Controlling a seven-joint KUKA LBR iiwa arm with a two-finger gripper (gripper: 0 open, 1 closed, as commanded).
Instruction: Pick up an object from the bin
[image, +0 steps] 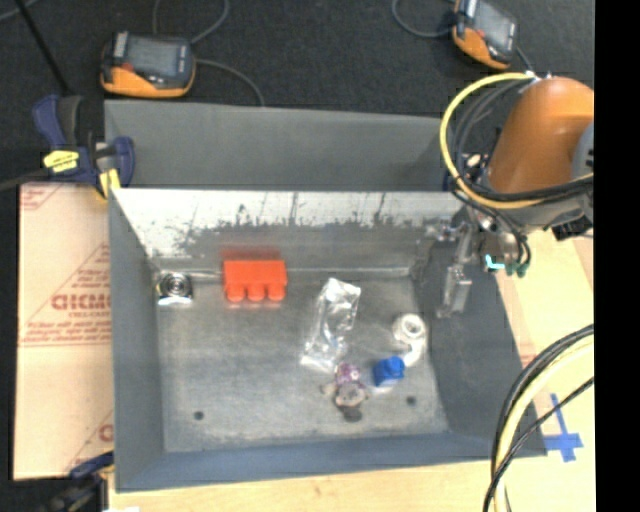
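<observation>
The gripper (455, 285) hangs at the right side of the grey metal bin (250, 400), close beside the right wall and near the back corner, under the arm's orange wrist cover (540, 135). Whether it is released or clenched cannot be told from this angle.

The thing nearest to it is a small white ring-shaped piece (410, 328), lying on the bin floor just below and to the left of the gripper, apart from it. Next to that, toward the front, sits a small blue block (388, 372), and beside the block a little purple object (348, 380). A crumpled clear plastic bag (332, 322) lies in the middle of the floor, its lower end reaching down to the purple object.

Well apart, toward the back left, an orange-red block (254, 280) lies flat, with a small round metal piece (175, 288) to its left near the left wall.

The front left of the floor is bare, as is the strip along the back wall between the plastic bag and the gripper.
</observation>
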